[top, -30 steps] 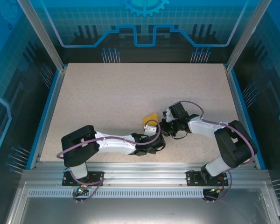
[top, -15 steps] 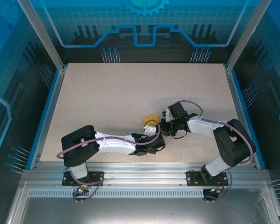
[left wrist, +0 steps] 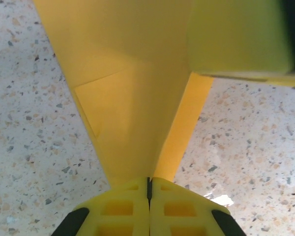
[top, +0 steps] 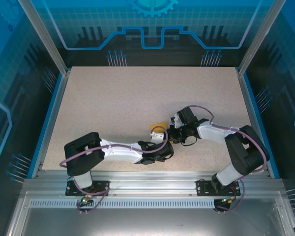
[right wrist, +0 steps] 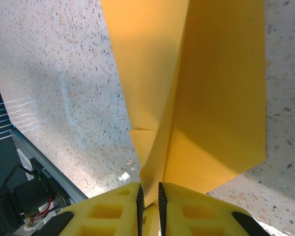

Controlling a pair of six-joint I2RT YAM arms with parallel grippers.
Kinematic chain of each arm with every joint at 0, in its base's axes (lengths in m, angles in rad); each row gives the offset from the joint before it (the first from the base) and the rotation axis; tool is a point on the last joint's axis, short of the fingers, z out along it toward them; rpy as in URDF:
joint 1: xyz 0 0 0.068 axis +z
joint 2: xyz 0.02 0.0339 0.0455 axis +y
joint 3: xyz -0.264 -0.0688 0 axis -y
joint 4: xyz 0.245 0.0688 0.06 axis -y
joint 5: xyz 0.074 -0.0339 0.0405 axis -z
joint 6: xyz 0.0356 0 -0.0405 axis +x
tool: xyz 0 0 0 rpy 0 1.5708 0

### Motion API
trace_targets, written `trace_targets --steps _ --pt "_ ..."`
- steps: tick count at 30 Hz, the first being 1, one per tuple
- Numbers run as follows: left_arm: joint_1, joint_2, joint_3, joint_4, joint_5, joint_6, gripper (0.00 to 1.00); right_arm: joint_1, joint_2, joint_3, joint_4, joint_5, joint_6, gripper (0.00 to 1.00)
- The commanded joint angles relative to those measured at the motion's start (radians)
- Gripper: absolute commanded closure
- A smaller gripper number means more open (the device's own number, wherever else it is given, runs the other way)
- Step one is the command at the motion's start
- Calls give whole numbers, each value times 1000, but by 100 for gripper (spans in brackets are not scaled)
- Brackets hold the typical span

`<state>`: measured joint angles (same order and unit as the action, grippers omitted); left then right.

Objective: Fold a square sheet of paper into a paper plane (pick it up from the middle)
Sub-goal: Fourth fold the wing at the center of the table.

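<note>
The square sheet of paper (top: 159, 125) is orange-yellow and folded into a narrow shape with a centre crease and two wing-like flaps. It is held just above the table between both grippers. In the left wrist view the paper (left wrist: 132, 88) fans out from my left gripper (left wrist: 148, 183), whose jaws are pressed shut on its narrow end. In the right wrist view the crease of the paper (right wrist: 211, 98) runs down between the pads of my right gripper (right wrist: 149, 189), which stand a slit apart around it. Seen from above, the left gripper (top: 160, 133) and right gripper (top: 171, 132) almost touch.
The speckled beige table (top: 128, 98) stretches wide behind and left of the grippers. A blue rail (top: 52, 118) edges the left side, and a metal frame (top: 147, 179) runs along the front. The yellow finger of the right gripper (left wrist: 238, 37) hangs blurred over the paper.
My left jaws have closed tight on the paper. The right jaws have eased apart slightly. From above, the paper's visible corner has shrunk. Both arms have stayed in place.
</note>
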<state>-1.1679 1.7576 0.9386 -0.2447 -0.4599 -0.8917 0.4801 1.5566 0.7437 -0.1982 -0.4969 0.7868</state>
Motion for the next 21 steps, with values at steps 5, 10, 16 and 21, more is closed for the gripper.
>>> trace_targets --steps 5,10,16,21 --pt "1 -95 -118 108 -2 48 98 13 0 57 -94 9 -72 66" --pt "14 -138 -196 194 50 124 98 12 30 89 -116 0 -86 64" --pt "15 -153 -207 192 57 163 96 21 77 115 -113 -32 -93 63" --pt "18 -149 -202 176 47 144 92 38 105 127 -113 -45 -103 68"
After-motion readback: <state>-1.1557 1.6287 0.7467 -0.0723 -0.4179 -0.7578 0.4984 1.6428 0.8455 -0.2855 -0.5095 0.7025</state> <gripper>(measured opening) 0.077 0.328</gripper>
